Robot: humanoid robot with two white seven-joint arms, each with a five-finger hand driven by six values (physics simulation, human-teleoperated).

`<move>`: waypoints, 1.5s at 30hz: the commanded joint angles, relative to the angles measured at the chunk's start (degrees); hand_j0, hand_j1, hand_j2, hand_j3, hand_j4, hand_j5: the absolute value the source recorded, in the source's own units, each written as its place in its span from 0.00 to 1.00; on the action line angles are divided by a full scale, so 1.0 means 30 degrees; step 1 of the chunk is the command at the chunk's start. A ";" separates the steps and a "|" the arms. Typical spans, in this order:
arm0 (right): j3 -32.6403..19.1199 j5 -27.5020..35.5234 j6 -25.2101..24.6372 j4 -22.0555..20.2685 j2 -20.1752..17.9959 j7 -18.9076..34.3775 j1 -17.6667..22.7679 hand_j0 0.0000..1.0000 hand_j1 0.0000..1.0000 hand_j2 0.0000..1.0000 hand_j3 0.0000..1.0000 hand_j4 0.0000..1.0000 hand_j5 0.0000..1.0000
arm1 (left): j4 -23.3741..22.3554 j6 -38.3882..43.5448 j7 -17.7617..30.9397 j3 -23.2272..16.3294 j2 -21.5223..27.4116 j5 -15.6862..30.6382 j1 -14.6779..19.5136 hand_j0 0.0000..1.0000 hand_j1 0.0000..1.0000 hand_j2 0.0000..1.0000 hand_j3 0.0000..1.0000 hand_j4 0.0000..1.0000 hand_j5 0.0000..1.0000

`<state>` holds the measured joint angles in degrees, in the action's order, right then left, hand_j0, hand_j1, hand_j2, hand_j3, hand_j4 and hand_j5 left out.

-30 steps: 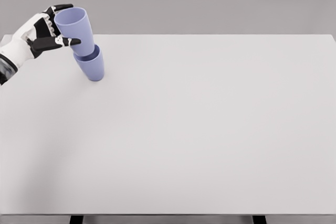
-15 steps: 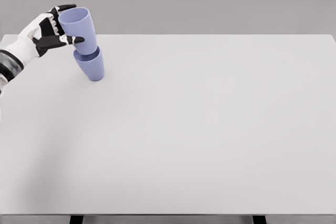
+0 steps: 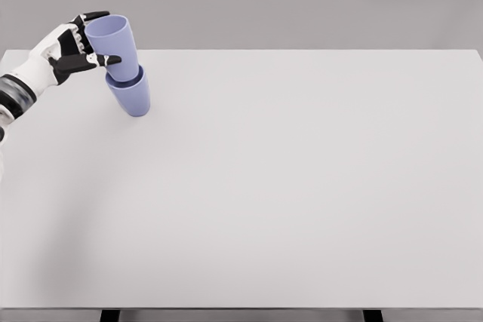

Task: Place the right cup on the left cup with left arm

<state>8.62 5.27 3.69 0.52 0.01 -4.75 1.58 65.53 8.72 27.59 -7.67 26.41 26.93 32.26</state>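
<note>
The upper cup (image 3: 115, 44) is sitting with its bottom inside the lower cup (image 3: 131, 95), and it is leaning a little to the left. The left hand (image 3: 69, 52) is wrapping its fingers (image 3: 96, 59) around the upper cup's side, clamped on it, just above the lower cup's rim. The lower cup is staying at the far left part of the white table (image 3: 287, 186), below the fingers.
</note>
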 commanded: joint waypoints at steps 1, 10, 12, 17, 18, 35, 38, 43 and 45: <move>-0.0001 0.0002 0.0001 0.0002 -0.0002 0.0002 0.0000 1.00 1.00 1.00 1.00 1.00 1.00 | -0.0047 -0.0006 0.0002 0.0006 -0.0013 0.0076 0.0000 0.67 0.67 0.67 0.67 0.67 0.67; -0.0001 0.0002 0.0001 0.0002 -0.0002 0.0002 0.0000 1.00 1.00 1.00 1.00 1.00 1.00 | -0.0691 -0.0035 0.0002 -0.0052 -0.0277 0.0046 0.0000 0.67 0.67 0.67 0.67 0.67 0.67; -0.0001 0.0002 0.0001 0.0002 -0.0002 0.0002 0.0000 1.00 1.00 1.00 1.00 1.00 1.00 | -0.0750 -0.0035 0.0002 -0.0052 -0.0277 0.0046 0.0000 0.67 0.67 0.67 0.67 0.67 0.67; -0.0001 0.0002 0.0001 0.0002 -0.0002 0.0002 0.0000 1.00 1.00 1.00 1.00 1.00 1.00 | -0.0867 -0.0064 0.0002 -0.0023 -0.0277 0.0046 0.0000 0.67 0.67 0.67 0.67 0.67 0.67; -0.0001 0.0002 0.0001 0.0002 -0.0002 0.0002 0.0000 1.00 1.00 1.00 1.00 1.00 1.00 | -0.0867 -0.0064 0.0002 -0.0052 -0.0277 0.0046 0.0000 0.68 0.68 0.68 0.68 0.68 0.68; -0.0001 0.0002 0.0001 0.0002 -0.0002 0.0002 0.0000 1.00 1.00 1.00 1.00 1.00 1.00 | -0.0311 -0.0299 0.0061 -0.0052 -0.0335 -0.0481 -0.0205 1.00 1.00 1.00 1.00 1.00 1.00; -0.0001 0.0002 0.0001 0.0002 -0.0002 0.0002 0.0000 1.00 1.00 1.00 1.00 1.00 1.00 | 0.0157 -0.0299 0.0061 -0.0052 -0.0335 -0.0452 -0.0352 1.00 1.00 1.00 1.00 1.00 1.00; -0.0001 0.0002 0.0001 0.0002 -0.0002 0.0002 0.0000 1.00 1.00 1.00 1.00 1.00 1.00 | 0.0626 -0.0299 0.0061 0.0006 -0.0306 -0.0452 -0.0586 1.00 1.00 1.00 1.00 1.00 1.00; -0.0001 0.0002 0.0001 0.0002 -0.0002 0.0002 0.0000 1.00 1.00 1.00 1.00 1.00 1.00 | 0.0744 -0.0299 0.0032 0.0036 -0.0277 -0.0452 -0.0674 1.00 1.00 1.00 1.00 1.00 1.00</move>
<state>8.62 5.27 3.69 0.52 0.01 -4.75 1.58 67.23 7.83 27.73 -7.67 25.49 25.27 30.23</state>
